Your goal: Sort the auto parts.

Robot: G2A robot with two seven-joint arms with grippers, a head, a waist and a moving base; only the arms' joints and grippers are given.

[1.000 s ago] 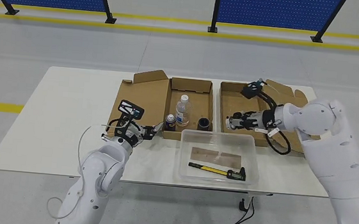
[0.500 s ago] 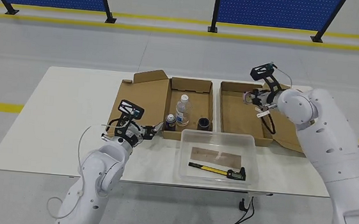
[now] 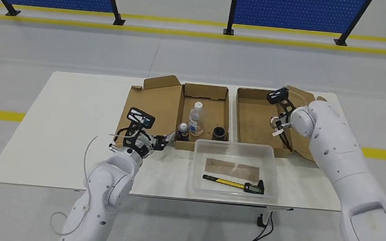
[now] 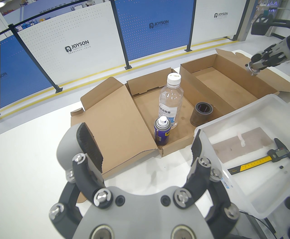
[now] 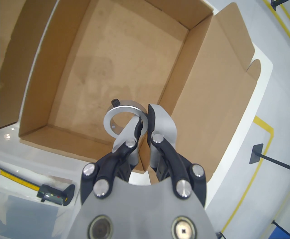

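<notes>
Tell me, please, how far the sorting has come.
Done, it seems: a bottle, a spray can and a black sleeve stand in the left box. In hand: the right gripper is shut on a metal ring at the right box, not yet released. To do: a caliper lies in the clear bin; the left gripper is open and holds nothing.

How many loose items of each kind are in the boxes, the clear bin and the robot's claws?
Clear bottle: 1
Spray can: 1
Black cylinder: 1
Caliper: 1
Brown sheet: 1
Metal ring, held in the right claw: 1
Total: 6
</notes>
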